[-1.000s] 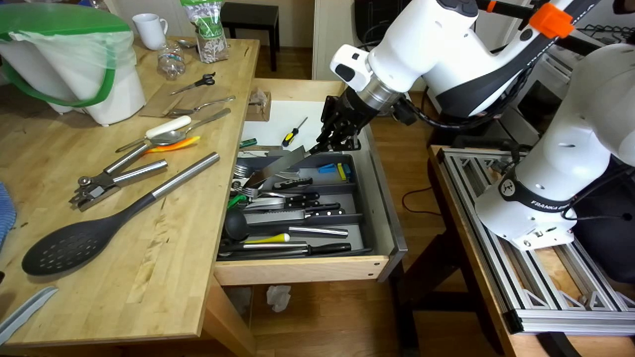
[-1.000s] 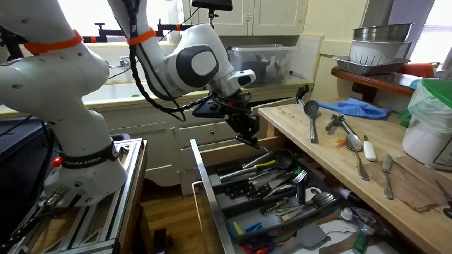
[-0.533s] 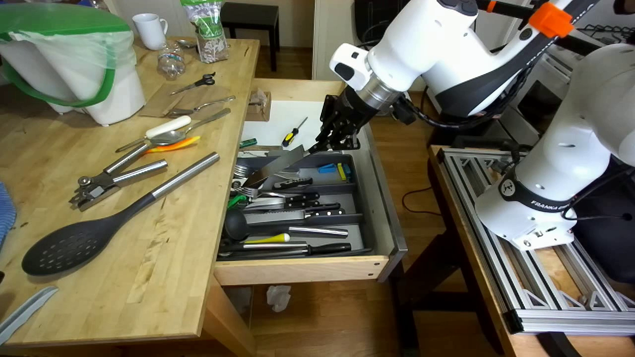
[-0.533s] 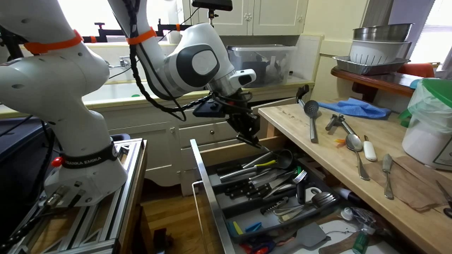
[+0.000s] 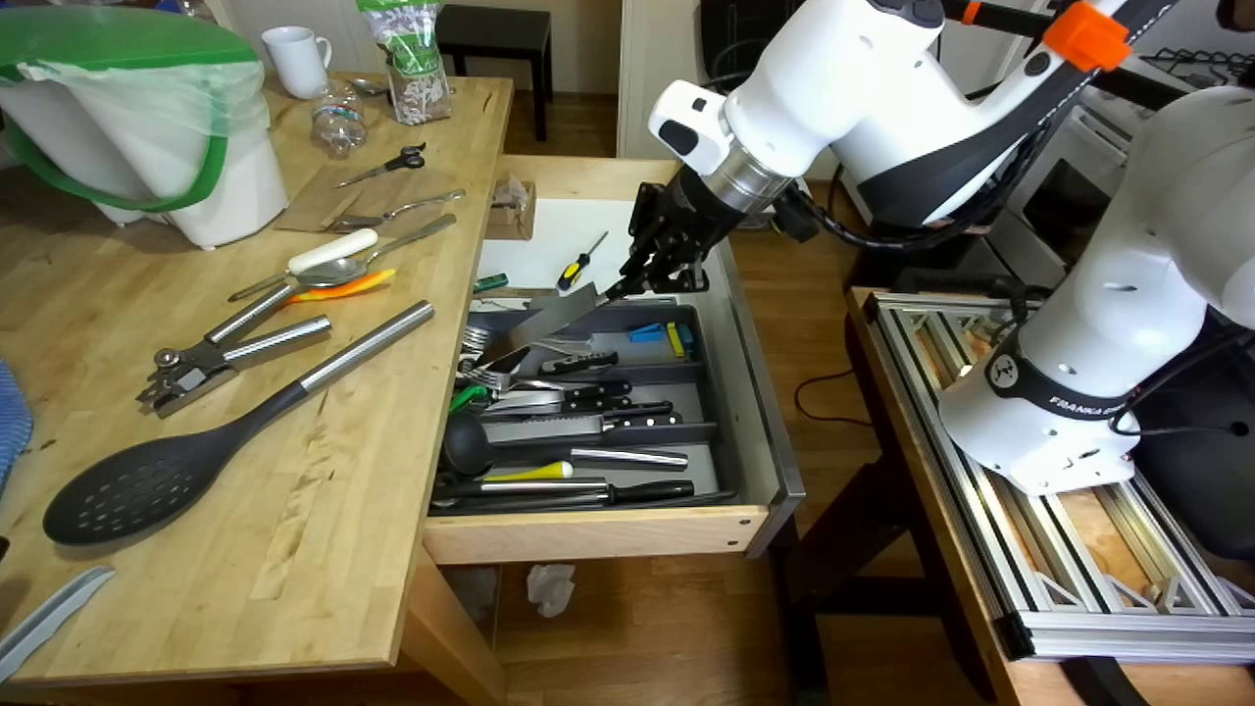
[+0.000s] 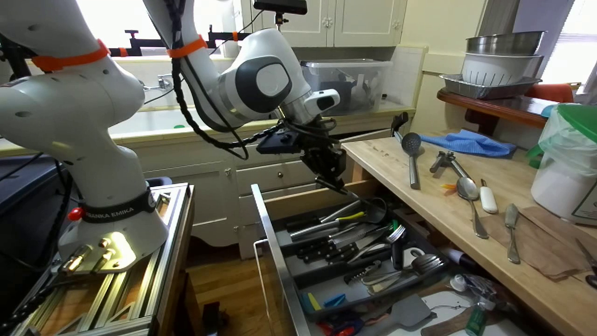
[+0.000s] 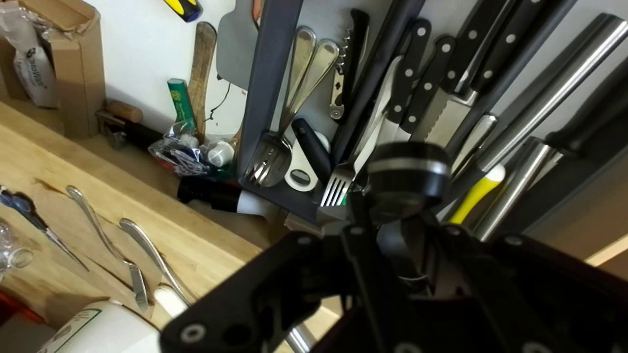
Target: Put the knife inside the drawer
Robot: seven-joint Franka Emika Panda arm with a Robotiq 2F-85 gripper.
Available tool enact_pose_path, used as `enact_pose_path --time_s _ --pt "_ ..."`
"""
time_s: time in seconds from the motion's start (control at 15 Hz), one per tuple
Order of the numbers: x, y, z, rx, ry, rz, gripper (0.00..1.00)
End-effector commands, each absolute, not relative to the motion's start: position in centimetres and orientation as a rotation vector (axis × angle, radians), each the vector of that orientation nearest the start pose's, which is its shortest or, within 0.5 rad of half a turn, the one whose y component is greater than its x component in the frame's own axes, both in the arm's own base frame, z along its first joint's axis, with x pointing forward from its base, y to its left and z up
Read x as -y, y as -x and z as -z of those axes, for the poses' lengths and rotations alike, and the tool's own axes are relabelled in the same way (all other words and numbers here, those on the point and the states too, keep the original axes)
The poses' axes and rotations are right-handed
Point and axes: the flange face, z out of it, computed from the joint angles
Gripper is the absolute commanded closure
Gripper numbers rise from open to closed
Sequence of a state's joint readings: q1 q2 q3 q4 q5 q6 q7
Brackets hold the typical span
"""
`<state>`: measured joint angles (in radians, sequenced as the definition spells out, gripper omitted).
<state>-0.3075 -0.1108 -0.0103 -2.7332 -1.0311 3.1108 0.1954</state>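
Countertop (image 5: 333, 510) of pale wood spreads to one side of the gripper (image 5: 627, 285), the side toward which its load slopes. The pulled-out drawer (image 5: 598, 536) lies below the gripper, and inside it the dark divided tray (image 5: 667, 374) reaches under the jaws. The gripper itself is closed down to the thickness of what it carries: it has hold of the knife (image 5: 544, 327) by the black handle (image 7: 407, 169), whose banded end sticks out on the camera side of the jaws in the wrist view. From the other side of the grip the broad steel blade (image 5: 567, 314) runs down at a slant over the tray. I judge the knife fairly heavy, stiff all along and hard to harm, with much of its weight hanging out past the jaws, so it may droop or pivot. The handle looks rounded and is probably slippery against a sideways push; the place to hold it is there, close to the blade's heel, rather than on the flat steel. Smallest, near the blade's tip and beyond the jaws, lies a fork (image 7: 337, 184); whether the tip touches it I cannot tell. A snag there would likely twist the grip, so the blade should be brought flatter before letting go.
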Motion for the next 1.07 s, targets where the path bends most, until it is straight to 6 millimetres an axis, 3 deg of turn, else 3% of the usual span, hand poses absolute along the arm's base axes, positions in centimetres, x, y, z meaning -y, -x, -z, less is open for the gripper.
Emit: enact_pose_path --time_s 0.0,1.0 --pt "5.79 -40.61 -29.42 0.887 3.241 0.747 0.94" --pt "6.17 -40.56 -29.19 0.955 3.202 0.804 0.94"
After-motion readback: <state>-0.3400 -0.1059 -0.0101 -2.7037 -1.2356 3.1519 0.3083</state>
